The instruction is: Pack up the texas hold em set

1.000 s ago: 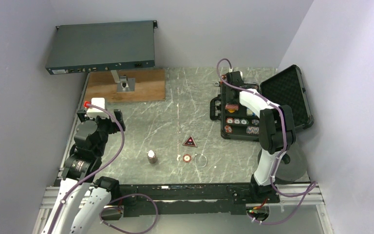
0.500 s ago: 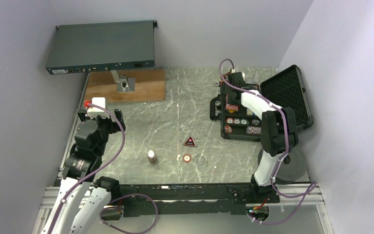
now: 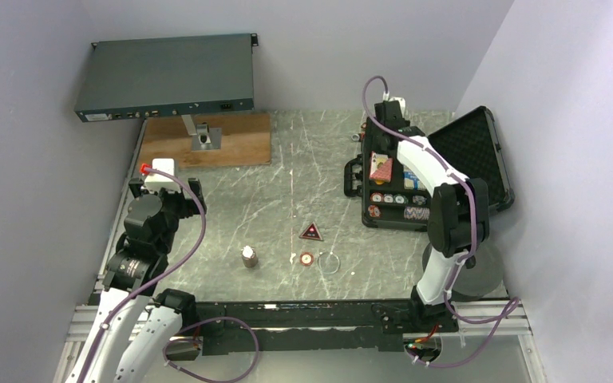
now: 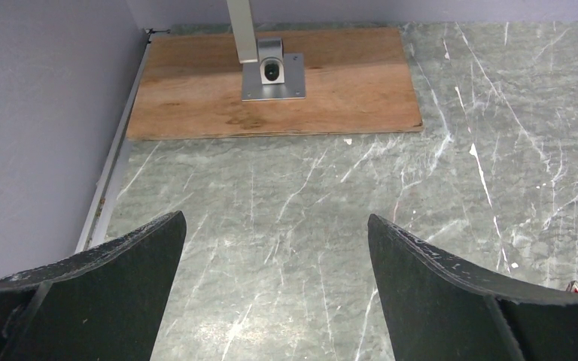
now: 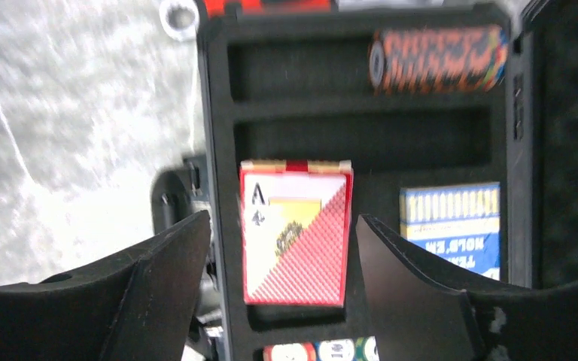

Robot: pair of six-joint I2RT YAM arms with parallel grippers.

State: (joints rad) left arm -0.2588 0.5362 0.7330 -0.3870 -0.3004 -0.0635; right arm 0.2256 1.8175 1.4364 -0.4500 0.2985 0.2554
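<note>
The black briefcase lies open at the right, its foam lid folded back. A red card deck rests in a foam slot beside a blue deck. A roll of chips and a row of chips also fill slots. My right gripper hangs open above the red deck, fingers clear of both sides. On the table lie the red-black triangle, one chip and a small chip stack. My left gripper is open over bare table at the left.
A grey-blue rack box sits on a metal stand bolted to a wooden board at the back left. A clear ring lies by the loose chip. Walls close in left, back and right.
My right gripper has let go of the red deck, which now lies in its slot, and has drawn back toward the far edge. The left arm has not moved.
</note>
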